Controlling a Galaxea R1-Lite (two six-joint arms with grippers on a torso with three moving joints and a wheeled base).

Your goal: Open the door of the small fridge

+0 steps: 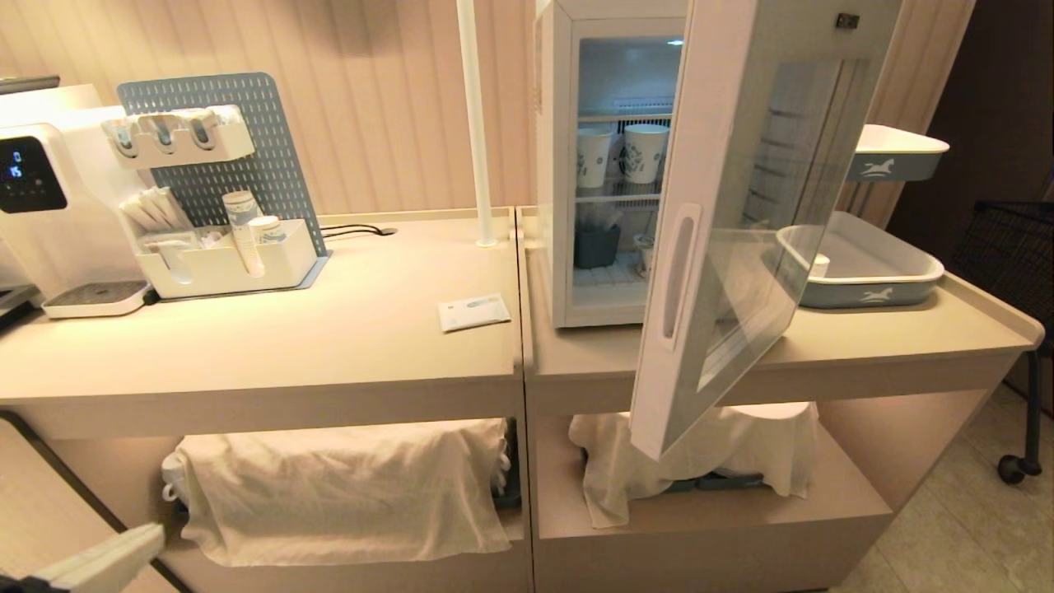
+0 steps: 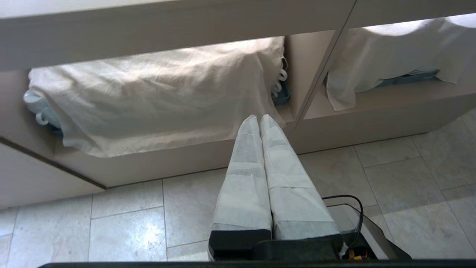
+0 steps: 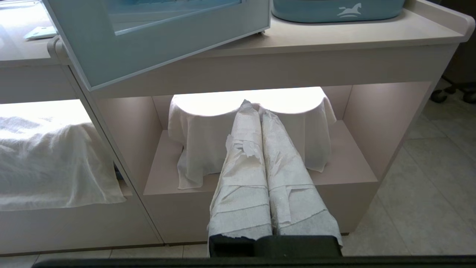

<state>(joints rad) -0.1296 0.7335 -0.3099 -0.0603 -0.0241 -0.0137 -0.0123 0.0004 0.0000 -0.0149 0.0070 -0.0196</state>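
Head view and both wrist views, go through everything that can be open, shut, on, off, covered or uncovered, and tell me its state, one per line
door: swung wide open.
small fridge: open, interior lit, cups on its shelf.
left gripper: shut, empty, down by the lower shelf.
right gripper: shut, empty, low before the right cabinet.
water dispenser: display lit.
lower shelf stacks: covered with white cloths.
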